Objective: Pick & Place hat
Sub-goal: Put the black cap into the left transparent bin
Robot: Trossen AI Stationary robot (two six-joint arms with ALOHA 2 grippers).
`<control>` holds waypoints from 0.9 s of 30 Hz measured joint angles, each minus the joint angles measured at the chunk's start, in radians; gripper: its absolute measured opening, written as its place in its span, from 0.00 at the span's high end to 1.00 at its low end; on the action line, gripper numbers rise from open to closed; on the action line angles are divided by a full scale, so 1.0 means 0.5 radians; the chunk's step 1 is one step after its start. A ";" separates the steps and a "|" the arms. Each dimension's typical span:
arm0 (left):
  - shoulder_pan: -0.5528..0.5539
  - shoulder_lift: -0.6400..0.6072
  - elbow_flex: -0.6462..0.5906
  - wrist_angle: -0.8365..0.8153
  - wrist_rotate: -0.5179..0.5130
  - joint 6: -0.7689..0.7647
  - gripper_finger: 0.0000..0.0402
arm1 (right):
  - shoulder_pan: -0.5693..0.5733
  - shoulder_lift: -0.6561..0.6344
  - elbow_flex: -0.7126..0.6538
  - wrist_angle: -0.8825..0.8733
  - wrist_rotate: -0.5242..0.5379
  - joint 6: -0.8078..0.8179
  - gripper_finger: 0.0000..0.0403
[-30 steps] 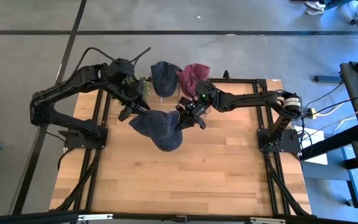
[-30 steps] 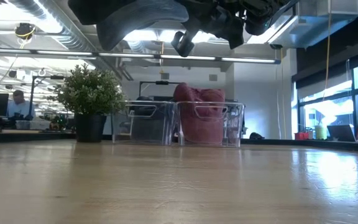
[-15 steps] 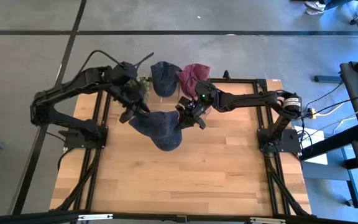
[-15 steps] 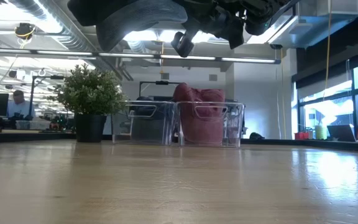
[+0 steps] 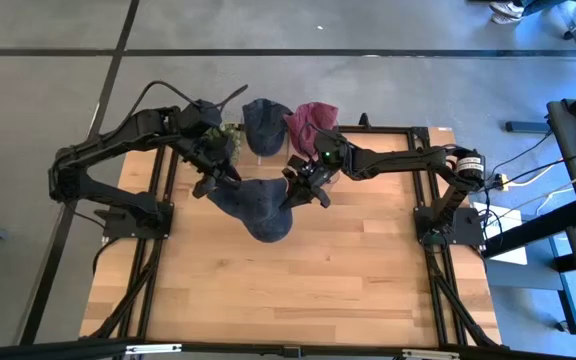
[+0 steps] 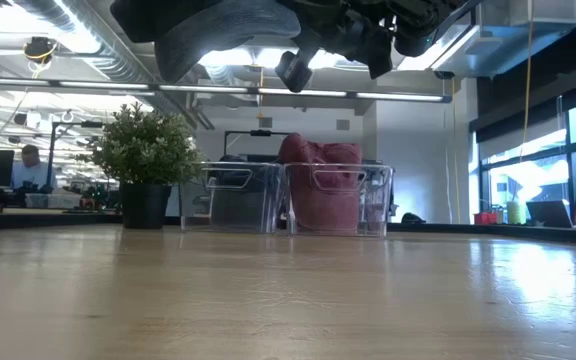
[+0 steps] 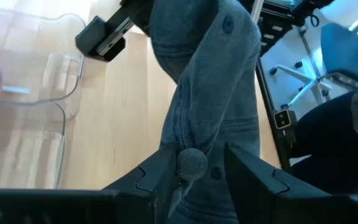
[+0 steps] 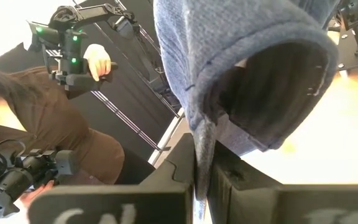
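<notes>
A blue-grey hat with a top button hangs between both grippers, high above the table; the low view shows it at the top edge. My left gripper is part open around its left end and my right gripper is shut on its right end. At the table's far edge stand two clear bins: one holds another blue hat, the other a maroon hat. My left gripper has the hat's crown end by the top button between its two part-open fingers, which lie across the cloth. The hat is lifted clear and stretches away toward the other gripper. My right gripper pinches the edge of the hat's opening, several layers pressed flat between the shut fingers. The rest of the hat bulges open beyond the fingers, clear of the table.
A potted plant stands left of the bins at the far edge. Bare wooden table top spreads toward the near edge. A person in brown holds a control handle beyond the table.
My left gripper has hardly moved. The right gripper and the hat have kept still.
</notes>
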State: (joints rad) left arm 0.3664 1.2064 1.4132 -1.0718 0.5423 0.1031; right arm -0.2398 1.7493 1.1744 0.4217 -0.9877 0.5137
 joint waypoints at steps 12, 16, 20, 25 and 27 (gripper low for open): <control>-0.027 0.000 0.000 0.005 -0.320 0.151 0.67 | -0.001 0.000 0.000 0.001 0.026 -0.006 0.95; -0.027 -0.001 0.000 0.005 -0.327 0.153 0.67 | -0.001 0.000 0.000 0.001 0.025 -0.006 0.95; -0.027 -0.001 0.000 0.005 -0.335 0.150 0.65 | -0.001 0.001 0.000 0.001 0.024 -0.022 0.95; -0.027 -0.001 0.000 0.005 -0.362 0.150 0.53 | -0.001 0.000 0.000 0.001 0.030 -0.043 0.95; -0.027 -0.001 0.001 0.005 -0.404 0.150 0.49 | -0.001 0.000 0.000 0.001 0.032 -0.043 0.95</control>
State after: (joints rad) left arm 0.3531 1.2060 1.4136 -1.0695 0.3405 0.1783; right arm -0.2401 1.7494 1.1744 0.4221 -0.9718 0.4921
